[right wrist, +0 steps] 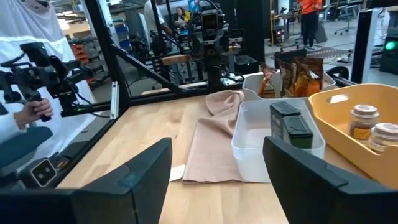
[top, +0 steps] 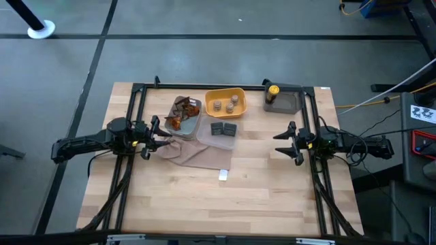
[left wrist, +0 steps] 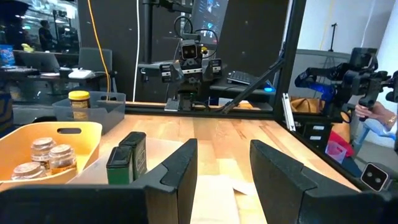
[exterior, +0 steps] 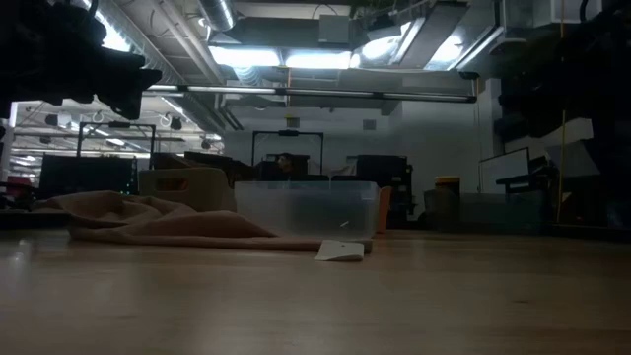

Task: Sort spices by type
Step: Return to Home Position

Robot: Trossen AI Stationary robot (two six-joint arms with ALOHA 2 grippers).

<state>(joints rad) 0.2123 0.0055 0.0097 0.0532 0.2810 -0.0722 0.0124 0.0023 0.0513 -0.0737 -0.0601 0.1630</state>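
Between the two facing claws, the spices sit sorted in trays. Crinkled brown and orange foil packets [top: 182, 113] fill a grey tray [top: 191, 128] just ahead of the left claw [top: 163, 134]. Beyond it, tiny round tan jars [top: 226, 104] lie in the yellow tray [top: 225, 92], and two dark green boxes [top: 223, 128] stand upright in the clear tray [top: 218, 142]. The yellow-capped bottle [top: 272, 92] stands in another grey tray [top: 289, 103], off to the side of the right claw [top: 279, 143]. Both claws hang part open over the desk [top: 225, 204], gripping and touching nothing.
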